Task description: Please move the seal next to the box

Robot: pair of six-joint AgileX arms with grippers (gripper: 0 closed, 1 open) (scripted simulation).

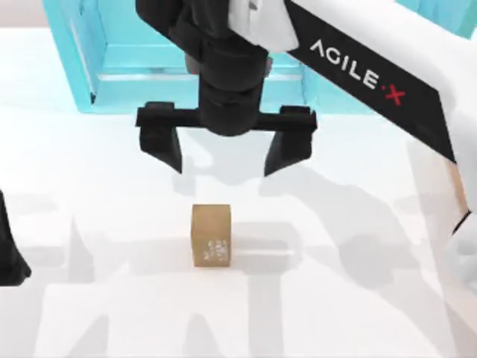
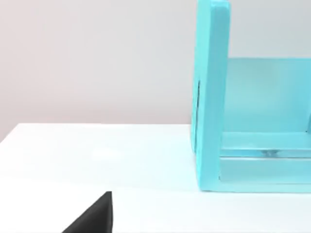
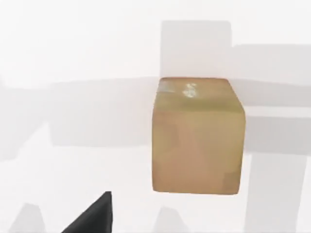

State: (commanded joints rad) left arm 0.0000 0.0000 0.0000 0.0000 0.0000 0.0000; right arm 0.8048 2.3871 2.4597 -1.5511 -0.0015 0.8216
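A: Where is the seal (image 1: pixel 211 235) sitting?

B: On the white table (image 1: pixel 89 194), just below the centre of the top view, standing free with nothing touching it. My right gripper (image 1: pixel 223 153) hangs above it in the upper middle of the frame, its 2 fingers (image 1: pixel 162 140) spread wide and holding nothing. My left arm is parked at the left edge, and I cannot tell how its fingers stand.

A: And the box?

B: At the right edge of the top view I see a thin orange-tan strip that may be it, but I cannot be sure. The turquoise shelf (image 1: pixel 97 71) across the top of the frame is not it.

A: How will the seal handle?

B: I judge it a stiff, light block with flat, smooth sides, narrower than my opening. I would close on 2 opposite upright faces, about mid-height. The right wrist view shows it squarely ahead (image 3: pixel 197 138), speckled mark near its top edge. Smooth faces could slip, so the grip should be centred.
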